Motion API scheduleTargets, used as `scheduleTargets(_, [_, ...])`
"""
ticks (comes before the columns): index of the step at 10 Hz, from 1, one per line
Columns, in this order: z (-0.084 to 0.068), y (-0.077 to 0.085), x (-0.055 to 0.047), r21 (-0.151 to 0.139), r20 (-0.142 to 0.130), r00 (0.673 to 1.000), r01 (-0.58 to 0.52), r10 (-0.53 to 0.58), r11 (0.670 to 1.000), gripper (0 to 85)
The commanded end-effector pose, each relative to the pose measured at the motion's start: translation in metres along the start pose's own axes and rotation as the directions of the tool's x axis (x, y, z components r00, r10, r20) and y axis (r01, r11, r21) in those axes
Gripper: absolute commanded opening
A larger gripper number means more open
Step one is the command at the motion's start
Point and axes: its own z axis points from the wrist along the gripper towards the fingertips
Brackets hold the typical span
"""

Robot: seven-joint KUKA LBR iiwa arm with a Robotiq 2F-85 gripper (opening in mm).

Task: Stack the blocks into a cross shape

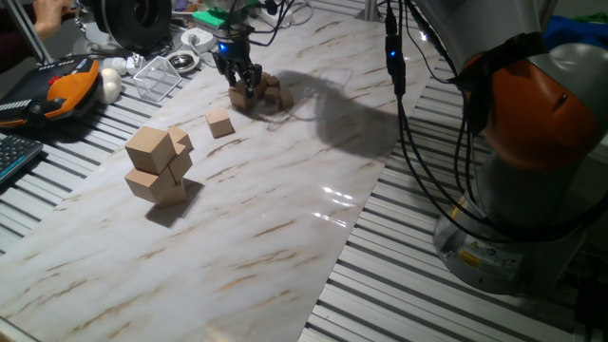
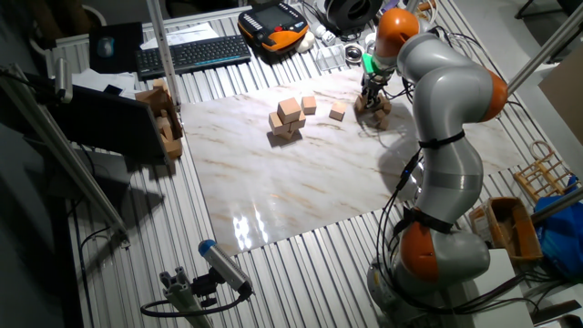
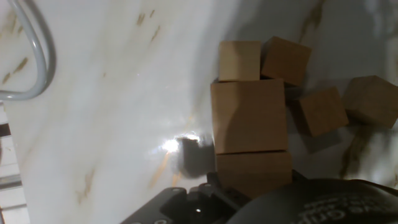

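White marble-patterned board point(image 1: 256, 237) covers the middle of a slatted metal table point(image 1: 399, 285), with cluttered equipment along the far edge. At the far end of the board, the robot arm point(image 2: 446, 118) reaches down, and its gripper point(image 1: 239, 84) sits low over a small cluster of light-tan wooden blocks point(image 1: 269, 93). In the hand view, the cluster shows as two blocks side by side, raised above the others, directly in line with the fingers, with a block point(image 3: 239, 60) beyond them and the one closer to the hand partly hidden by the dark gripper body. Three more blocks lie to the right: one point(image 3: 286, 59) touching the far block, one point(image 3: 322, 111) just beside the raised blocks, and one point(image 3: 372, 101) a little further out. From one fixed view the dark fingers straddle the near side of the cluster, and they are closed on a block.

A single loose block point(image 1: 219, 123) lies flat on the board, between the cluster and a separate pile of tan cubes point(image 1: 157, 166). That pile stands well apart from the gripper, nearer the middle of the board, its cubes stacked unevenly, with the top ones tilted. An orange and black handheld controller point(image 1: 62, 85) and a clear plastic container point(image 1: 157, 78) rest on the table beyond the board's far corner.
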Motion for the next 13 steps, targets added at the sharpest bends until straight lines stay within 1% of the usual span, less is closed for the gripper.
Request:
scheduleTargets(1, [0.000, 0.000, 0.000, 0.000, 0.000, 1.000, -0.001, 0.001, 1.000, 68.0])
scheduleTargets(4, [0.000, 0.000, 0.000, -0.003, 0.001, 1.000, -0.001, 0.001, 1.000, 68.0])
scheduleTargets(6, [-0.004, 0.001, 0.001, -0.008, 0.002, 1.000, 0.006, -0.006, 1.000, 68.0])
scheduleTargets(8, [-0.009, 0.000, 0.005, -0.003, 0.000, 1.000, 0.009, -0.009, 1.000, 68.0])
scheduleTargets(9, [-0.013, -0.001, 0.007, 0.009, -0.007, 1.000, 0.011, -0.011, 1.000, 68.0])
scheduleTargets(10, [-0.018, -0.001, 0.009, 0.020, -0.017, 1.000, 0.011, -0.011, 1.000, 68.0])
scheduleTargets(11, [-0.024, -0.002, 0.013, 0.027, -0.015, 1.000, 0.013, -0.012, 1.000, 68.0])
scheduleTargets(12, [-0.031, -0.002, 0.018, 0.033, -0.015, 1.000, 0.019, -0.018, 0.999, 68.0])
scheduleTargets(13, [-0.036, -0.001, 0.026, 0.042, -0.022, 0.999, 0.030, -0.029, 0.999, 68.0])
